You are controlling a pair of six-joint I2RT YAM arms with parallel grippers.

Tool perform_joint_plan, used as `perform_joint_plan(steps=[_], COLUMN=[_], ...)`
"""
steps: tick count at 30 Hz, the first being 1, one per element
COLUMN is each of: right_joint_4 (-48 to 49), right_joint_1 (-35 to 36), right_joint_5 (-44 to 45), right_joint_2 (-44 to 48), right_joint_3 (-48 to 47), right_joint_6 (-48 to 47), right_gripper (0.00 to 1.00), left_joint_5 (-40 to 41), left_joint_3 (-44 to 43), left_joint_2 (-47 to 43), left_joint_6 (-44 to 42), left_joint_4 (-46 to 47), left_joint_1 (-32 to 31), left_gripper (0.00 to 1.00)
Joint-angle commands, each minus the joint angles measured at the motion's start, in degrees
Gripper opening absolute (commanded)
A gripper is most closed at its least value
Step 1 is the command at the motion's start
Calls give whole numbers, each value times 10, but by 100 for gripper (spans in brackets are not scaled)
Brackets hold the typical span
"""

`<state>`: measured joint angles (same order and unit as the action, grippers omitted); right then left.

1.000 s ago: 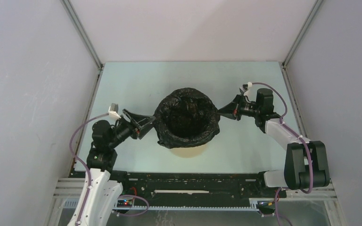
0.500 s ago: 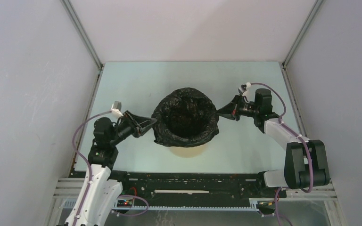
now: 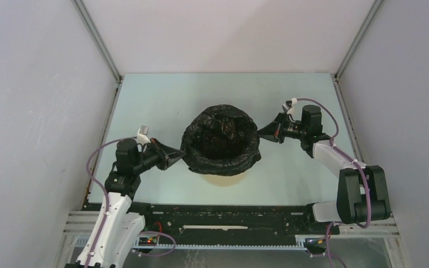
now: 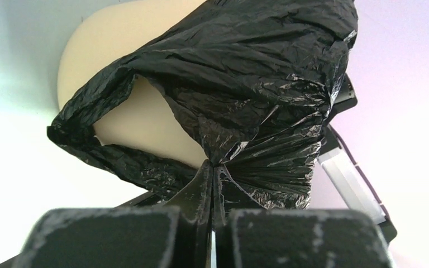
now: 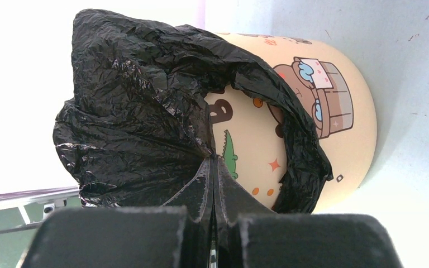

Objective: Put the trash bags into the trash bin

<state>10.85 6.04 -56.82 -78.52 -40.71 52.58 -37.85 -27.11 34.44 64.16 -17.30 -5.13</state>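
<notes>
The glossy black trash bag (image 3: 222, 140) is spread open over the mouth of the cream trash bin (image 3: 222, 180) in the middle of the table. My left gripper (image 3: 180, 156) is shut on the bag's left rim, where the plastic (image 4: 257, 111) bunches into pleats at the fingertips. On the opposite side my right gripper (image 3: 259, 133) is shut on the bag's right rim. In the right wrist view the bag (image 5: 139, 123) drapes over the bin (image 5: 335, 128), whose wall shows cartoon prints. The left wrist view shows the bin (image 4: 139, 123) under a lifted flap of bag.
The table (image 3: 162, 100) is pale green, closed in by grey walls on the left, right and back. A black rail (image 3: 229, 215) with cables runs along the near edge between the two arm bases.
My left gripper closed from open onto the bag's left rim and moved down slightly. The right gripper kept its hold and barely moved.
</notes>
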Motion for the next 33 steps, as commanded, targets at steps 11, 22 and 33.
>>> perform_joint_plan(steps=[11,22,33], right_joint_4=[-43,-106,-158], right_joint_1=[-10,19,30], right_joint_5=[20,89,115], right_joint_2=[-5,-57,-94], right_joint_3=[-20,-20,-31], right_joint_6=[-56,-140,-186], right_gripper=[0,0,0], left_joint_5=[61,85,106], left_joint_3=[-45,-49,-31], left_joint_2=[140,229,257], left_joint_6=[-91,-126,-173], left_joint_4=[-34,-18,-47], left_joint_1=[-13,-52,-59], left_gripper=[0,0,0])
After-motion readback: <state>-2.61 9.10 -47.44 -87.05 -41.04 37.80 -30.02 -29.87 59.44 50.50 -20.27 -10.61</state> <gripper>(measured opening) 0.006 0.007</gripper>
